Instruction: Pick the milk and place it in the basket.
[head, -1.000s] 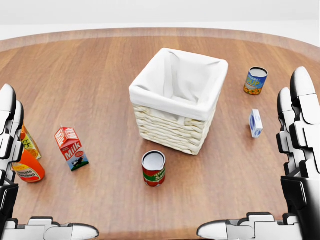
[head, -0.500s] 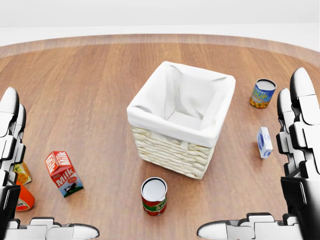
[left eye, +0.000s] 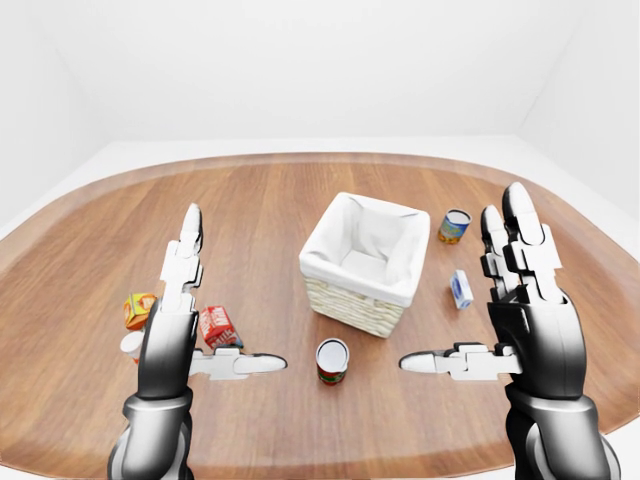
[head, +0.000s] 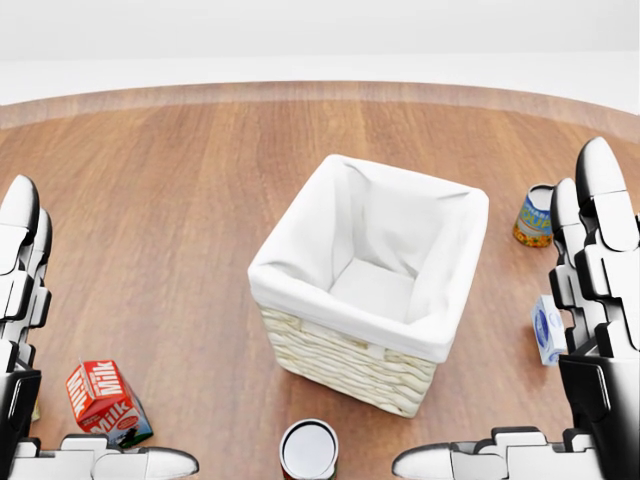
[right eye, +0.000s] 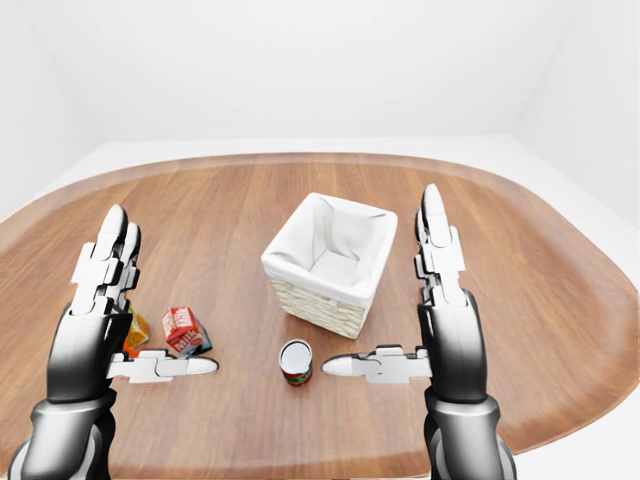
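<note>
Red milk (head: 104, 401) lies near the counter's (head: 170, 200) lower left edge, both hands (left eye: 205, 340) (left eye: 490, 330) spread open and empty, readied beside the central basket (head: 350, 345).

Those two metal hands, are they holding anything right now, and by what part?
Nothing is held. The left hand and right hand are both raised with fingers open, and the milk carton stands untouched on the table.

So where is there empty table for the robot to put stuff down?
The wide wooden table is bare above and left of the white-lined wicker basket. It is crowded at lower left, round the red milk carton and orange carton, and right of the basket by the two blue items.
</note>
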